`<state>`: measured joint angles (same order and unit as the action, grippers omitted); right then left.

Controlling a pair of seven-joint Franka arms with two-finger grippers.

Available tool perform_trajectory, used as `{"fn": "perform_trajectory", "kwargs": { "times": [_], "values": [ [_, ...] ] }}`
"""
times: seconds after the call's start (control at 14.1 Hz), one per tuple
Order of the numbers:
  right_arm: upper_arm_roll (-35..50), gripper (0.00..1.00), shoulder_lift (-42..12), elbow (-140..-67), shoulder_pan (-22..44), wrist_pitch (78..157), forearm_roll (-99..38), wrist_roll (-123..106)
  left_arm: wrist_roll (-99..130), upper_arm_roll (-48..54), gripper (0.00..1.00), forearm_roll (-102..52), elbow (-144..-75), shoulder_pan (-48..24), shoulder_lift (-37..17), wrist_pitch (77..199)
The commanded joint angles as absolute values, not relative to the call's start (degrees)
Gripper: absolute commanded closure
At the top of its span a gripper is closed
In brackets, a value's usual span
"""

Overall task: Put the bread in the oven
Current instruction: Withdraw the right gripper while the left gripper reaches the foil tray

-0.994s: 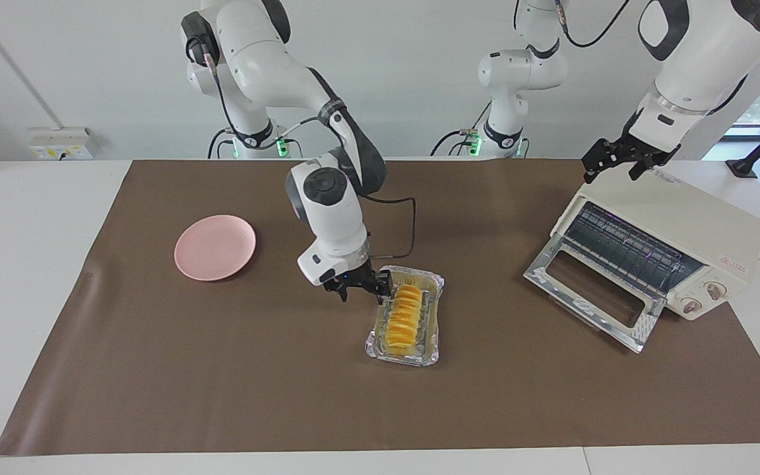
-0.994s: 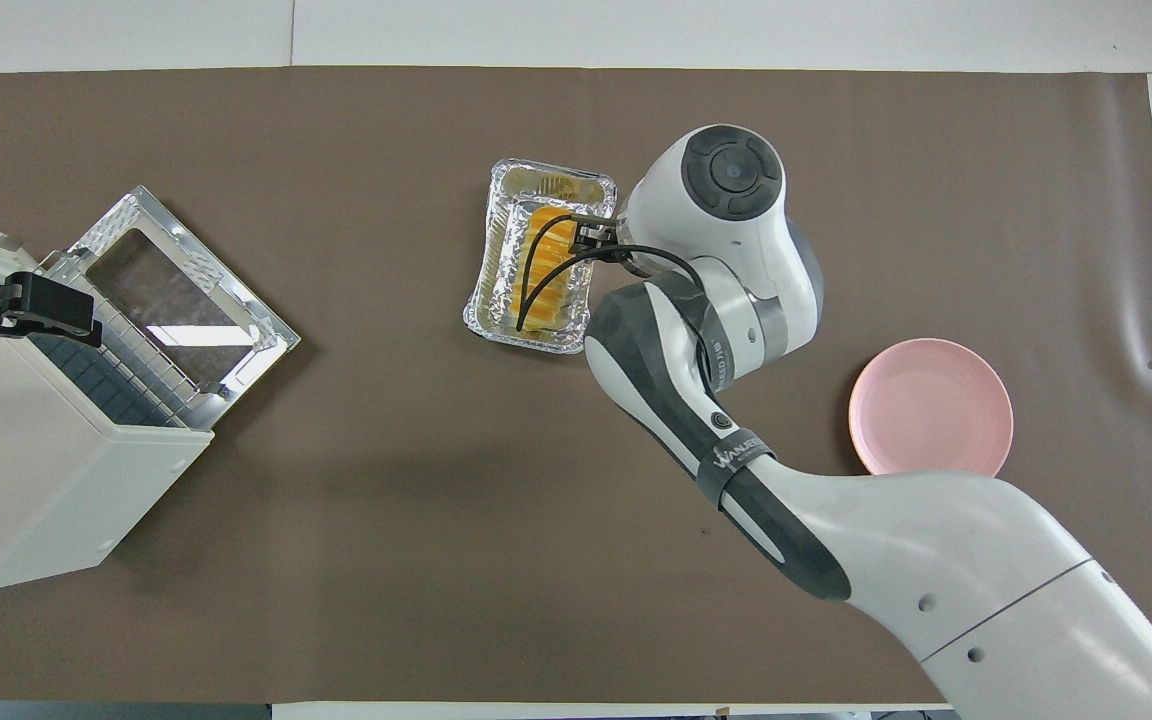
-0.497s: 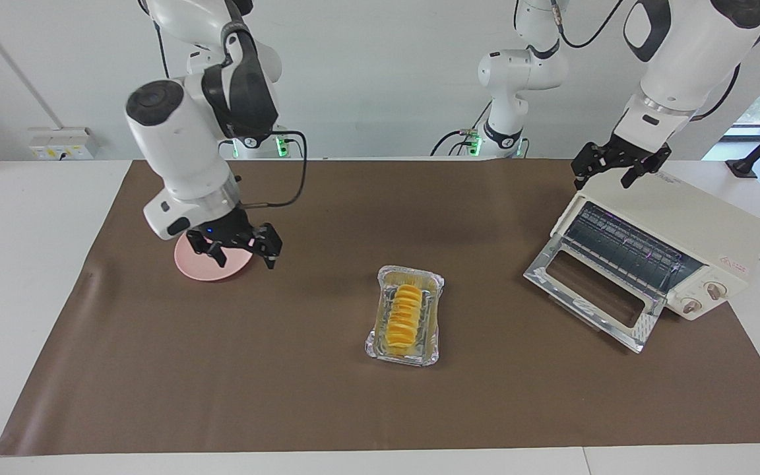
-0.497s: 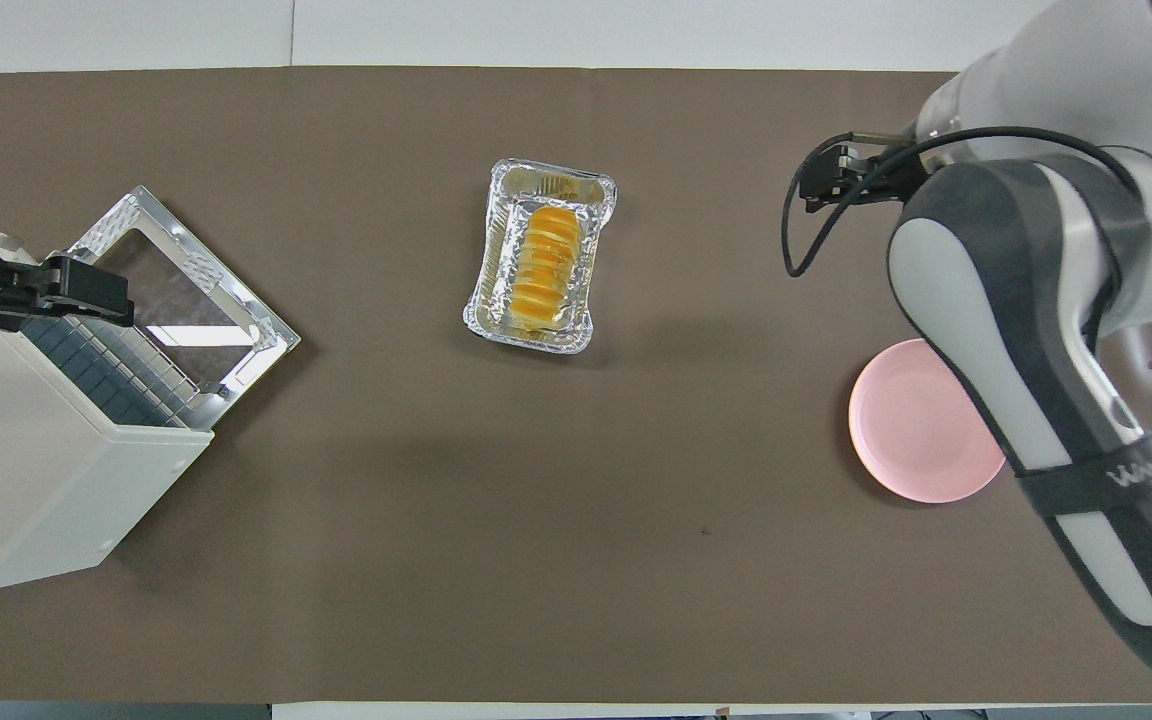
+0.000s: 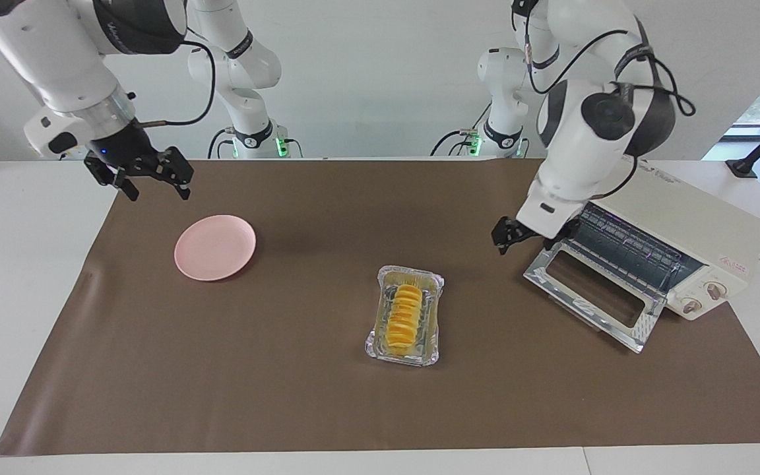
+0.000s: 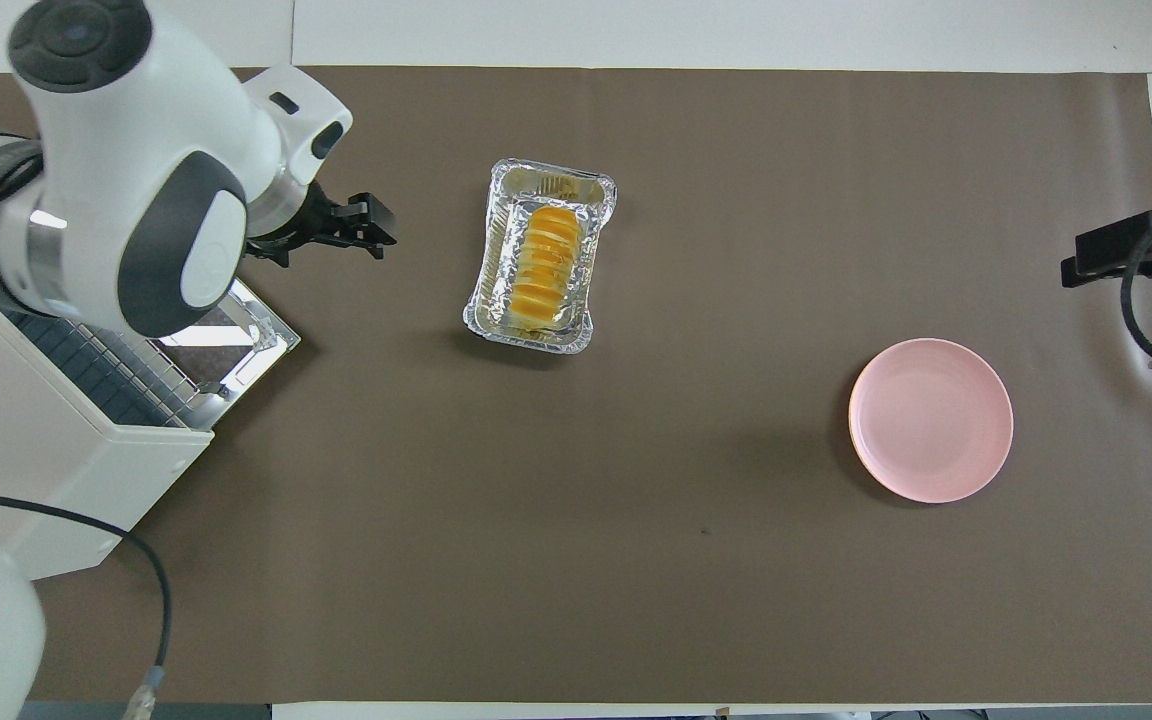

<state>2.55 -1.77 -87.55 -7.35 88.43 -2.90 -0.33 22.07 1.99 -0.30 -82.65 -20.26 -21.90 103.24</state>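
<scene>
Judged bread light, soft, crushable; best pinched across its middle; right gripper spread empty, left gripper too.

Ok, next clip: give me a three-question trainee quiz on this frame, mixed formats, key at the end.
1. True or false: the bread lies in the foil tray.
2. Which gripper is over the mat beside the oven's open door? A) the left gripper B) the right gripper
3. Fill in: the pink plate lies toward the ____ arm's end of the table.

Key: 1 true; 2 A, the left gripper hangs well above the table by the door corner between oven and tray, while the right gripper hangs open above the mat's edge near the plate; 3 right.
</scene>
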Motion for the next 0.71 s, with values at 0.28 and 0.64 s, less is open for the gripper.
{"fn": "perform_trajectory", "kwargs": {
  "times": [0.28,0.64],
  "values": [
    [3.5,0.00,2.2,-97.1,-9.6,91.7,0.3,-0.7,35.2,0.6,0.00,0.9,-62.3,-29.7,-41.3,107.3],
    [3.5,0.00,1.4,-97.6,-9.7,97.1,3.8,-2.2,44.6,0.3,0.00,0.4,-54.6,-33.8,-50.7,114.2]
  ]
}}
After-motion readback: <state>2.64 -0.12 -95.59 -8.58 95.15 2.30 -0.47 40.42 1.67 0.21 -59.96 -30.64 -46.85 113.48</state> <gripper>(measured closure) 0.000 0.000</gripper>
